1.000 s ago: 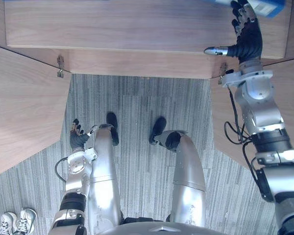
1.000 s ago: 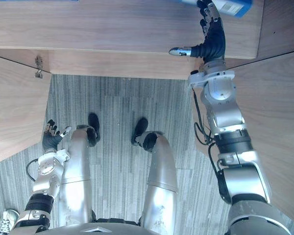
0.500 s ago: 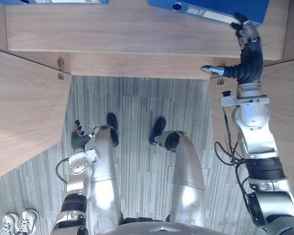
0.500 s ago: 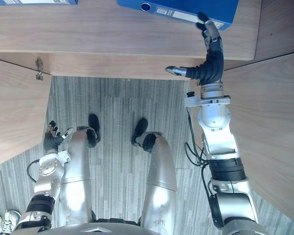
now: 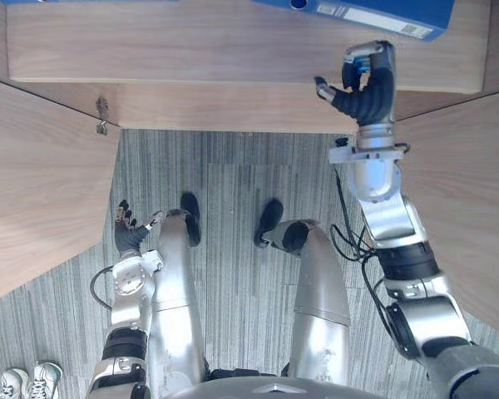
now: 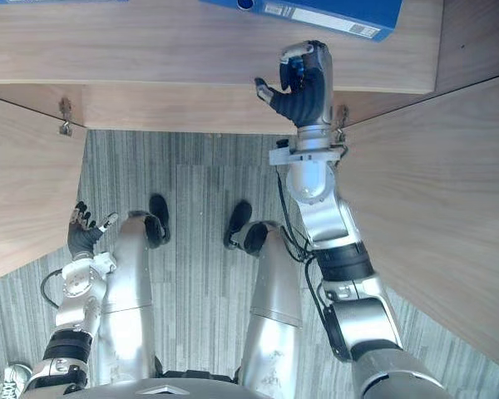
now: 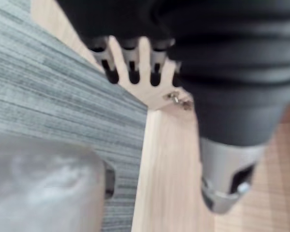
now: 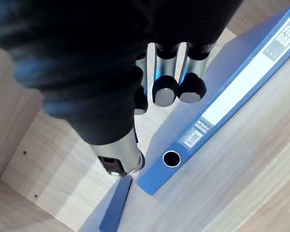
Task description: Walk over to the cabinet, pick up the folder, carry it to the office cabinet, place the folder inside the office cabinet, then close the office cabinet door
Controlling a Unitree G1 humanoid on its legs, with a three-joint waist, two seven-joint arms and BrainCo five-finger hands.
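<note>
Because the head views stop at the far side of the shelf (image 5: 191, 41), the folder (image 5: 374, 12) shows there only as a strip, its far part cut off. The right wrist view shows it more plainly: blue, lying flat on the wood, with a long white label and a round finger hole (image 8: 171, 158) on its spine. Past the thumb of the right robot hand (image 5: 368, 83) a second blue edge (image 8: 117, 205) lies on the same shelf, too little of it showing to say what it is. The folder lies just beyond that robot hand's fingers, inside the office cabinet (image 5: 233, 108). In the head views bare wood shows between them, and from the wrist I cannot tell whether the dark tips touch it. The right robot hand is raised at the shelf's front edge, fingers curled over and gripping nothing, thumb stuck out sideways. The left robot hand (image 5: 126, 234) hangs low, well apart from the folder. Its fingers are loosely spread and empty, near the open left door (image 5: 33, 183) and over the grey carpet (image 5: 233, 191).
</note>
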